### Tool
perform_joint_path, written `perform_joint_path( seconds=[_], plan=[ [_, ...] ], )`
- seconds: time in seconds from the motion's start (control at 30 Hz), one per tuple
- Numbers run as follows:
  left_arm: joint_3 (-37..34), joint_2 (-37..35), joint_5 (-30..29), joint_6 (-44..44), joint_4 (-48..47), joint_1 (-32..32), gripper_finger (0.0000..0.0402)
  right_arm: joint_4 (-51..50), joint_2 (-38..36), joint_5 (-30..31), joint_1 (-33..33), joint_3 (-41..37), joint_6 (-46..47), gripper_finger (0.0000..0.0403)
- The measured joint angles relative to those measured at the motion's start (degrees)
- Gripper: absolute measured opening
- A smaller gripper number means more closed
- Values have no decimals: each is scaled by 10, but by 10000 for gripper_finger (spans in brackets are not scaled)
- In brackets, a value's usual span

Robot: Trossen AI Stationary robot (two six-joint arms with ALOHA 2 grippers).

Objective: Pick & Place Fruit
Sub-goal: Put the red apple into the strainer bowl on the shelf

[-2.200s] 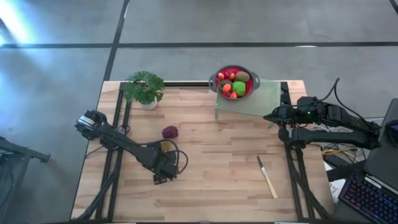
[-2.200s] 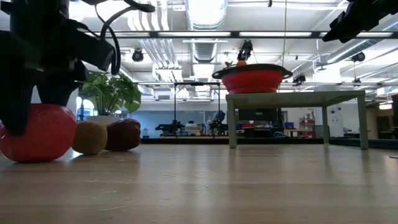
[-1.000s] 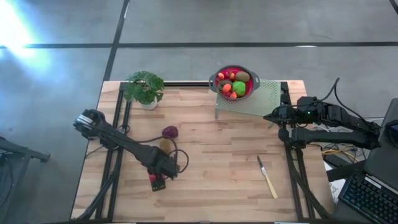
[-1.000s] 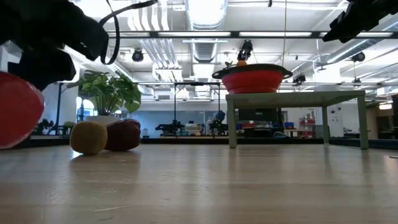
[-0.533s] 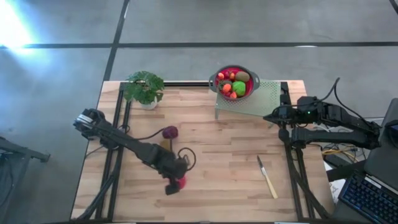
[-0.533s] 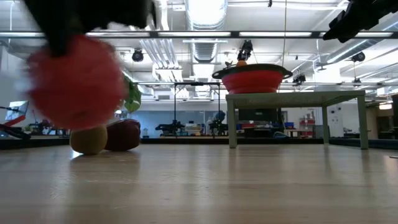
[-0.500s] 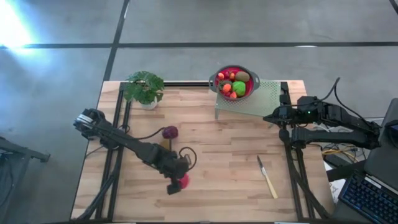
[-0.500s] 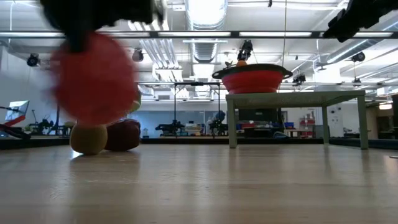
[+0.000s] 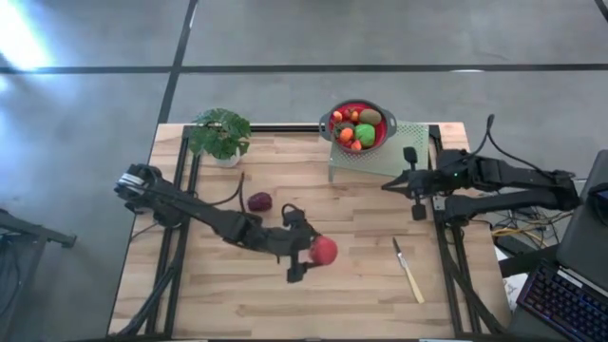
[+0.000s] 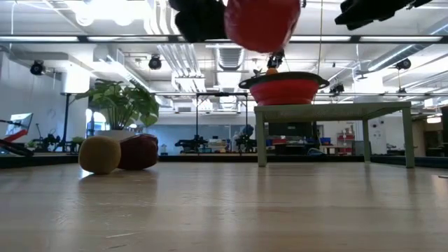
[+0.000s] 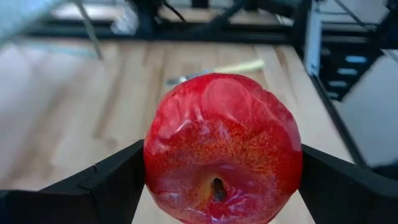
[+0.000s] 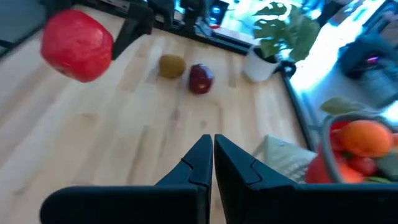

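Note:
My left gripper [image 9: 319, 251] is above the middle of the table, shut on a red apple-like fruit [image 9: 325, 250], which fills the left wrist view [image 11: 222, 149] and shows high up in the low view [image 10: 262, 24]. A dark magenta-red fruit [image 9: 259, 201] and a brown fruit [image 10: 99, 155] rest on the table behind it; in the high view the arm hides the brown one. A red colander bowl [image 9: 358, 125] of several fruits stands on a raised perforated stand [image 9: 404, 152]. My right gripper [image 9: 385, 183] hovers shut near the stand's right end. My left gripper pinches the red fruit between its two fingers [image 11: 112, 180], one on each side of its widest part [image 11: 155, 168]. The fingers come slanting down from the table's left. The fruit is lifted well clear of the table, its dimpled end [image 11: 216, 186] facing the wrist camera.
A pale-handled knife [image 9: 408, 271] lies near the right near corner. A leafy potted plant [image 9: 220, 133] stands at the far left corner. Bare wood lies between the fruits and the knife. A keyboard [image 9: 560, 304] sits beyond the right edge.
My left gripper has carried the red fruit up off the table and toward the right, from the near left part to above the middle. My right gripper has moved toward the table's left, out over the table beside the stand.

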Motion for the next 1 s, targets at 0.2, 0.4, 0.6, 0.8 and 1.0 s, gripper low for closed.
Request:
perform_joint_path(
  seconds=[0.2,0.4,0.6,0.8,1.0],
  plan=[
    [-1,0,-14,38,79,48,367,1,19,173,117,4,-22,13],
    [-1,4,32,11,138,86,367,24,58,342,234,4,-25,13],
    [-1,9,46,-18,139,100,367,48,99,583,333,6,56,13],
    [-1,9,47,-19,163,106,367,79,133,680,394,8,36,13],
    [-1,9,47,-19,169,108,367,81,164,682,404,8,-8,13]
  ],
)
